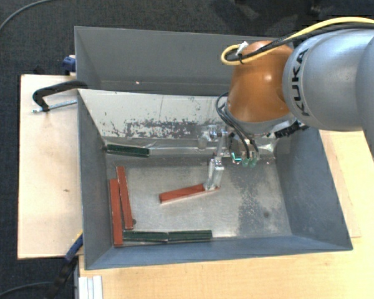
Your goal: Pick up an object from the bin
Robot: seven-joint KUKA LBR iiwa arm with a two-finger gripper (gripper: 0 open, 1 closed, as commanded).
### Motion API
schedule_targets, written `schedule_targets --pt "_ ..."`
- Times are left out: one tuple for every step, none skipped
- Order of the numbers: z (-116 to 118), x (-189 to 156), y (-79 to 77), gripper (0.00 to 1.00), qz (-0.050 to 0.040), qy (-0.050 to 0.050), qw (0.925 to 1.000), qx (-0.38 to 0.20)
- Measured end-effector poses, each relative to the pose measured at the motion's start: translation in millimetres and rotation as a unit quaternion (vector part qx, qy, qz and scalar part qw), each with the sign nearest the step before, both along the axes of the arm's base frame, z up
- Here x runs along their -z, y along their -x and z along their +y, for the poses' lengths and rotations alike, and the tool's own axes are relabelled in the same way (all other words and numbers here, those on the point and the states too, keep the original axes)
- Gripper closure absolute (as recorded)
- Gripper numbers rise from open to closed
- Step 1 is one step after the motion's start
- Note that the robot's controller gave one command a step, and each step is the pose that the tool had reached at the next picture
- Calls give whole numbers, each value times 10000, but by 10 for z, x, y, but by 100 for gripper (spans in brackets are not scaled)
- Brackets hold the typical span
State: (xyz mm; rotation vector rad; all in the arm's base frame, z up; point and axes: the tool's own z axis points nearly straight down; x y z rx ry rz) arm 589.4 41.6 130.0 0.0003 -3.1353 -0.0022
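gripper (213, 184) is low in the bin (311, 192), just right of floor centre, hanging under the orange wrist cover (257, 86). Its tip sits at the right end of the red stick (183, 195), touching it or just above; the angle doesn't settle which. Can't tell how wide the gripper is open, and can't confirm anything is held.

Key relation: the red stick lies flat on the bin floor, alone near the centre. Its long axis runs roughly 8 o'clock to 2 o'clock. The gripper is at the 2 o'clock end and the rest of the stick runs off toward 8 o'clock. My read is that any grasp here is an end grasp, not a mid-length one. The stick will probably tilt or swing on lift unless the closing direction runs across the narrow width. Shifting toward 8 o'clock along the axis would centre it better.

Rest of the bin, all well apart from the gripper:
- red pair (119, 207) at 9 o'clock, side by side along the left wall and running 12 to 6.
- green stick (128, 149) at 10 o'clock, along the foot of the back wall.
- green pair (168, 235) at 7 o'clock, end to end along the front wall.

No clutter around the target, so nothing nearby should snag. The main risk is slip from the off-centre hold.
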Motion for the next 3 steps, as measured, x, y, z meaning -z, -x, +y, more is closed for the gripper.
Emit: schedule_targets --pt "-14 635 485 0 10 3 9999 -131" --pt "-12 593 448 100 -41 0 9999 -129" --pt "-11 -781 179 100 -110 2 9981 -606"
